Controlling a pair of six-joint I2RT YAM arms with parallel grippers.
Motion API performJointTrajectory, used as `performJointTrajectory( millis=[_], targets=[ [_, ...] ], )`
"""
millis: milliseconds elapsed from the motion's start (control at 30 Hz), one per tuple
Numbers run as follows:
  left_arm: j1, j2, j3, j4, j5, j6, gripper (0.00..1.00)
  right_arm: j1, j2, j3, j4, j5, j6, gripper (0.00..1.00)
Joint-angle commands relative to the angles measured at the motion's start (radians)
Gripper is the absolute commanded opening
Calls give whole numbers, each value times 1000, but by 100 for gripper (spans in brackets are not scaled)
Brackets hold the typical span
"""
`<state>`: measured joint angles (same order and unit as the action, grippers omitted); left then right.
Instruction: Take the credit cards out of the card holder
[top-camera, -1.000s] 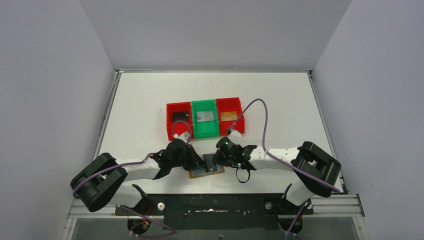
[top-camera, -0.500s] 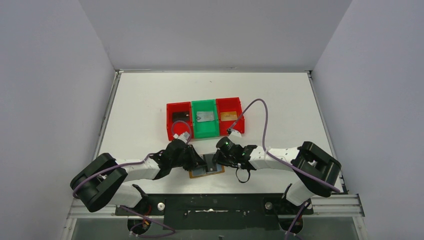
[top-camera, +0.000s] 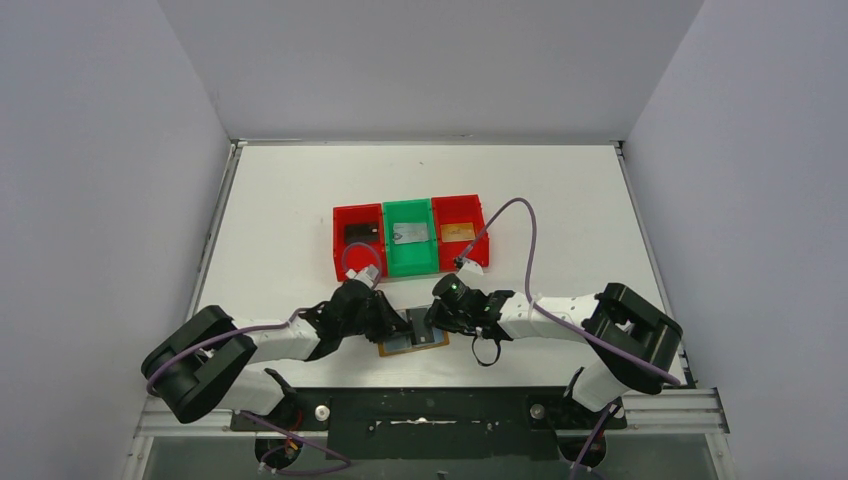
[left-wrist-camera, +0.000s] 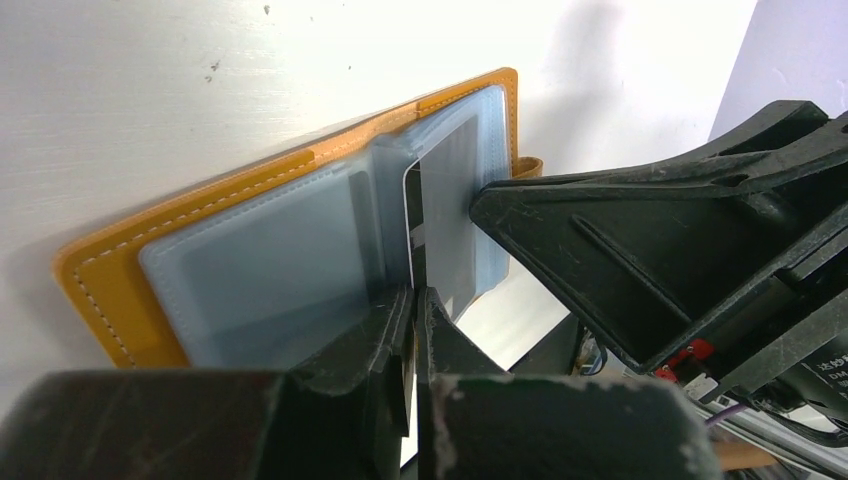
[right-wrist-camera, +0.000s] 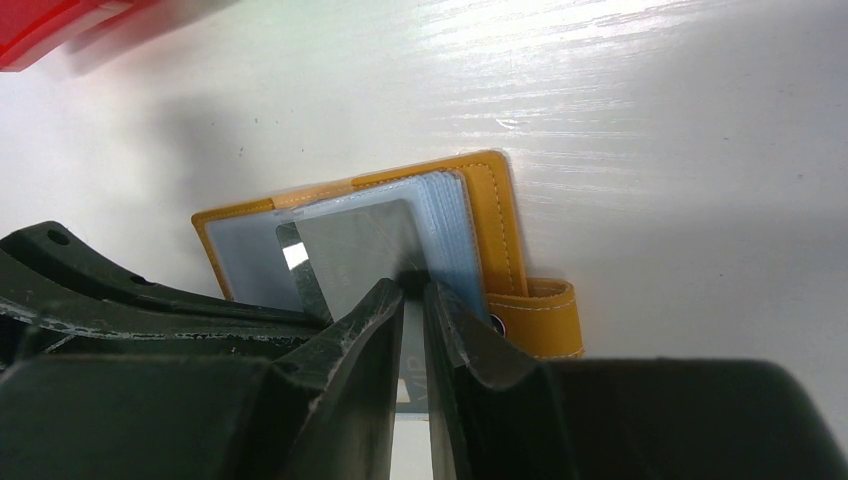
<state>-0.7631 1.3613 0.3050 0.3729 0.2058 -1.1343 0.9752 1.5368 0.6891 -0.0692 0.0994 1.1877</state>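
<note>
The left gripper's (left-wrist-camera: 410, 300) jaws are clamped on the edge of a thin grey rectangular card (left-wrist-camera: 440, 215) standing upright. The right gripper's (right-wrist-camera: 412, 292) jaws pinch the pale blue-grey plastic sleeve (right-wrist-camera: 355, 250) around it. The tan-brown leather folding card holder (top-camera: 412, 346) lies open at the middle of the table's (top-camera: 300, 200) near edge. Nothing has shifted over the last second, so this card is probably not out yet.

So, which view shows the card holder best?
Left wrist: open card holder, stitched tan cover and blue-grey sleeves close up. Right wrist shows its edge and snap tab; top external, only a mostly hidden sliver.
</note>
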Motion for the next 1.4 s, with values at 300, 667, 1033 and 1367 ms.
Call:
performJointTrajectory(
  millis=[300,667,1033,1367],
  targets=[
    [2,-40,-7,-9,-14,12,0,-14,0,-29,-53,33,-4,18],
    [7,-93,-17,-17,-14,11,3,-13,14,-29,-40,19,-5,18],
    [7,-4,-7,80,17,-26,24,-14,23,-34,-19,-1,6,18],
    [11,-91,-36,-33,-34,-6,0,-19,5,-39,-31,18,8,18]
  ],
)
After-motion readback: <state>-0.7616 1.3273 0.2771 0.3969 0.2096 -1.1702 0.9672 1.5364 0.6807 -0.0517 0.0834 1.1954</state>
